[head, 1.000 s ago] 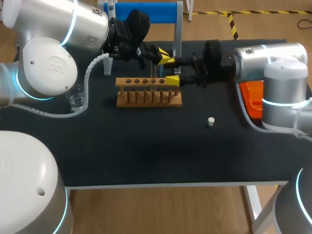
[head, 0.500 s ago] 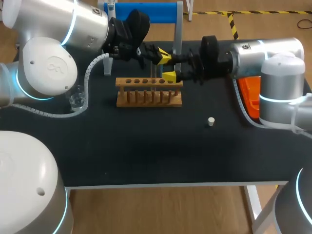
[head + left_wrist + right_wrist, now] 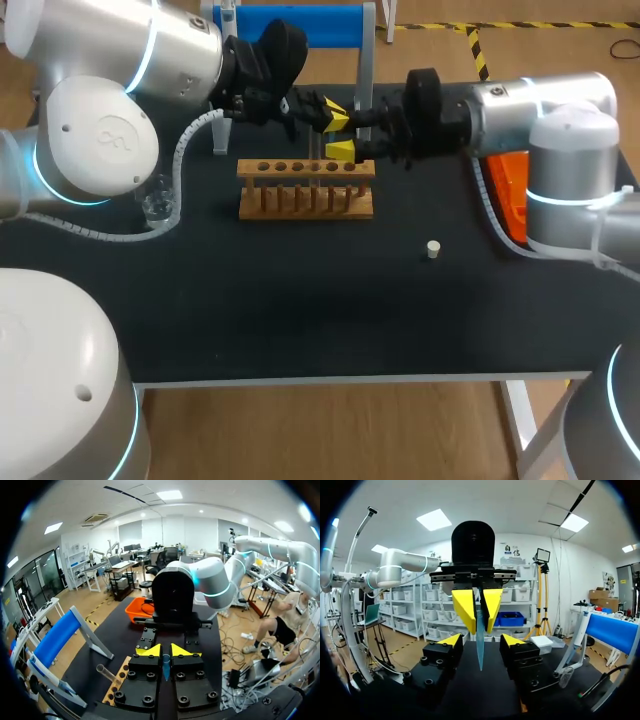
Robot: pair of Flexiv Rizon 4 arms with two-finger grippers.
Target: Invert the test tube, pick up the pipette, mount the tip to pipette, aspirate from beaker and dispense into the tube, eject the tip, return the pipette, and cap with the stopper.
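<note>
Right wrist view: left end effector [image 3: 479, 625] clamps pipette tip [image 3: 480, 652] between right end effector's [image 3: 481, 640] parted fingers.

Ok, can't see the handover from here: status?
Left gripper shut on pipette tip. Right gripper open, fingers flanking its free end. Nothing else between them.
</note>
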